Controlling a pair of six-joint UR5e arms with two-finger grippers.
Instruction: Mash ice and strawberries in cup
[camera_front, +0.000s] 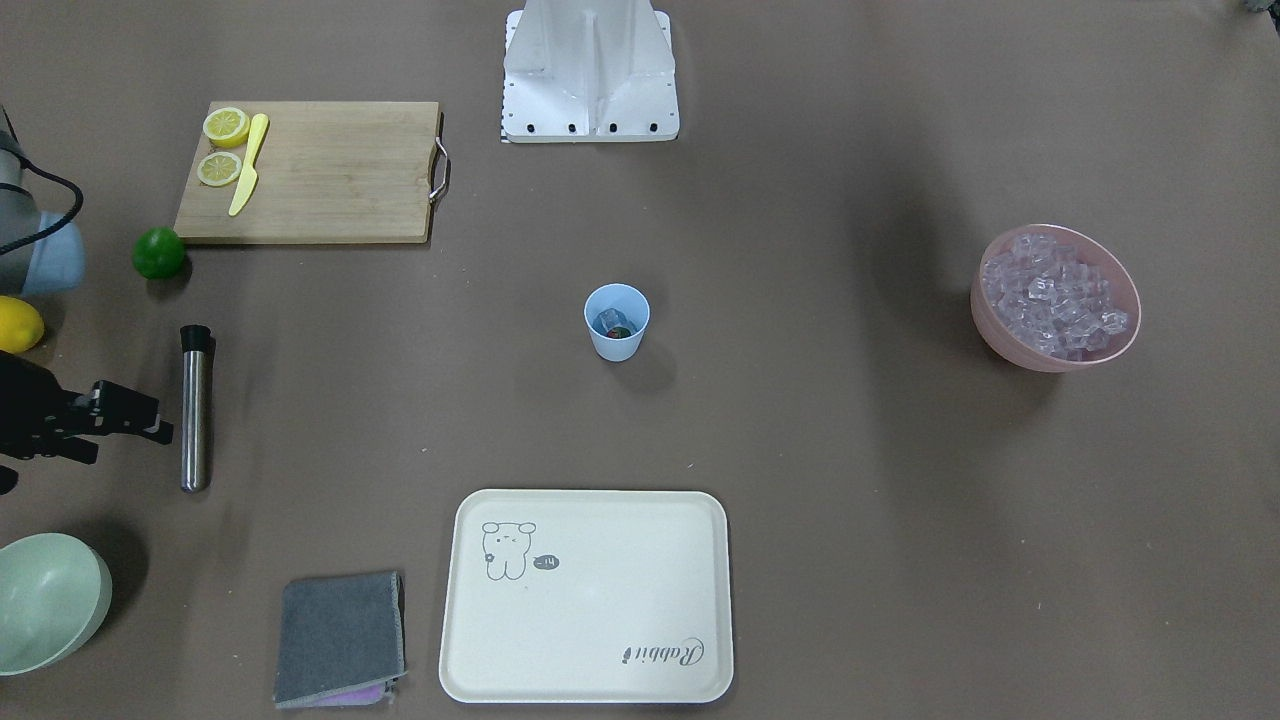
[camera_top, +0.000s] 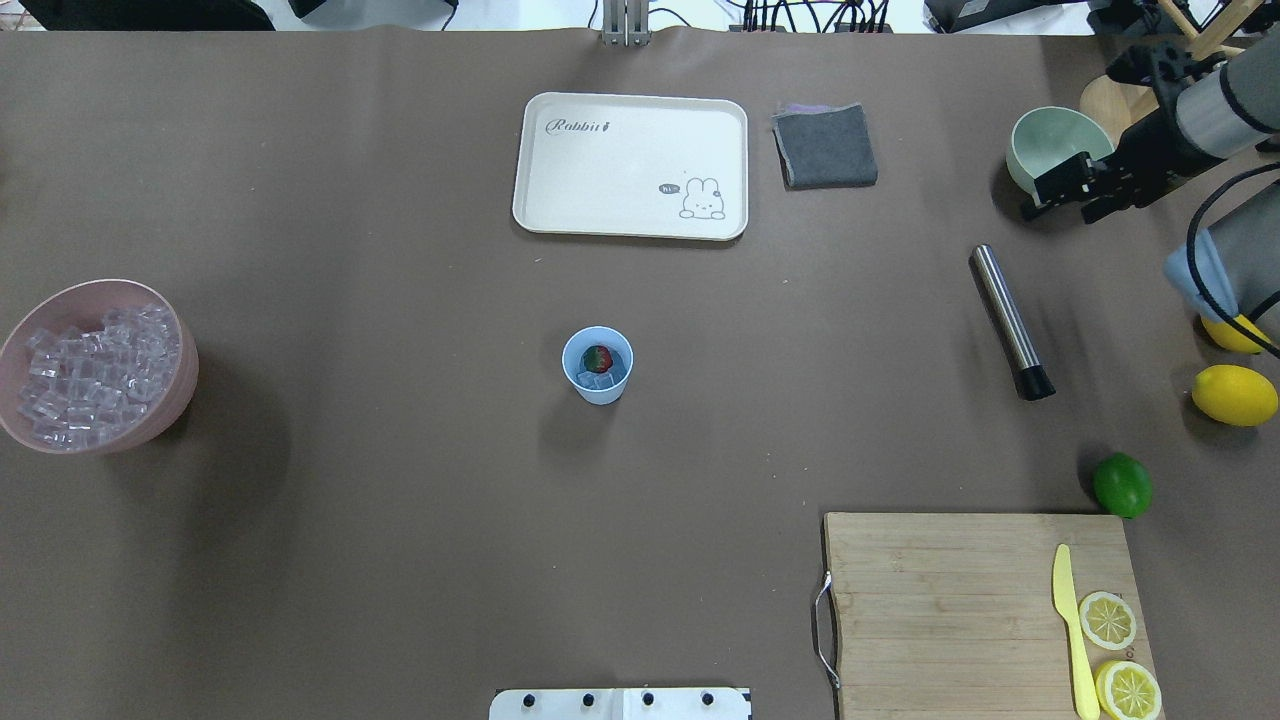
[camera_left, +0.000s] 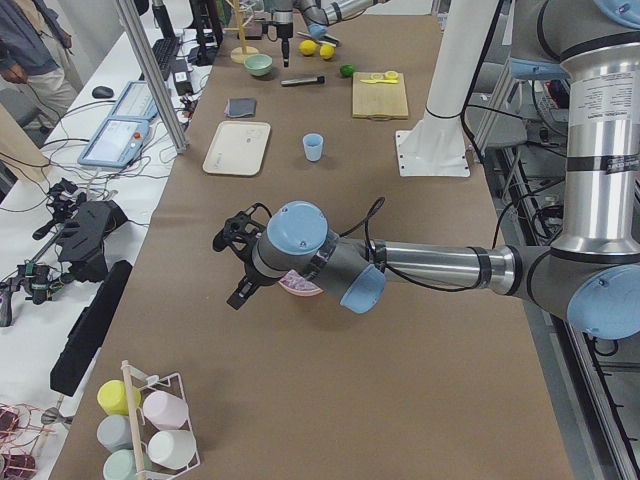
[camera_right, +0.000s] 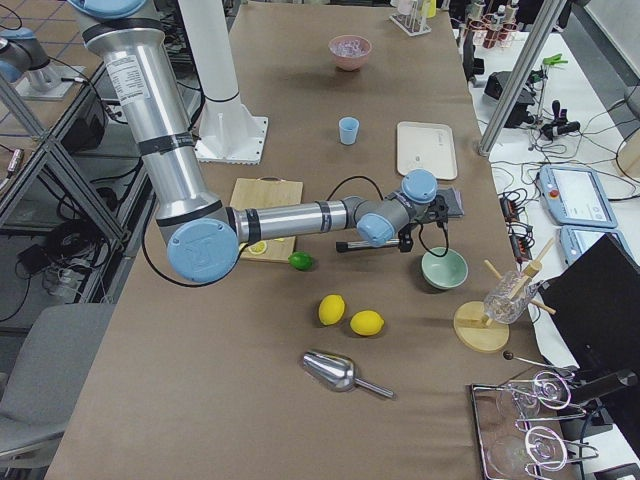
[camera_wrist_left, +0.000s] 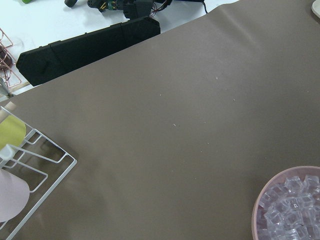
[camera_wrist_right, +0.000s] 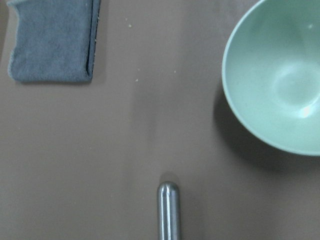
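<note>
Light-blue plastic cup (camera_top: 597, 366): tapered, handleless, stood upright mid-table, well apart from all else. Red strawberry (camera_top: 597, 357) with green cap seen inside, lying among clear ice (camera_top: 606, 380) cubes. "Rabbit" printed on cream tray (camera_top: 620, 180); "hi" bubble drawn beside rabbit figure. Right gripper (camera_top: 1062, 205) held near green bowl (camera_top: 1050, 140), fingers seen apart, nothing held. Left gripper (camera_left: 237, 265): fingers spread wide open.

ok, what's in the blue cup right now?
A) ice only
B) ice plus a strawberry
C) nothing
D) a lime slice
B: the overhead view shows a red strawberry lying with the ice inside the cup.
</note>
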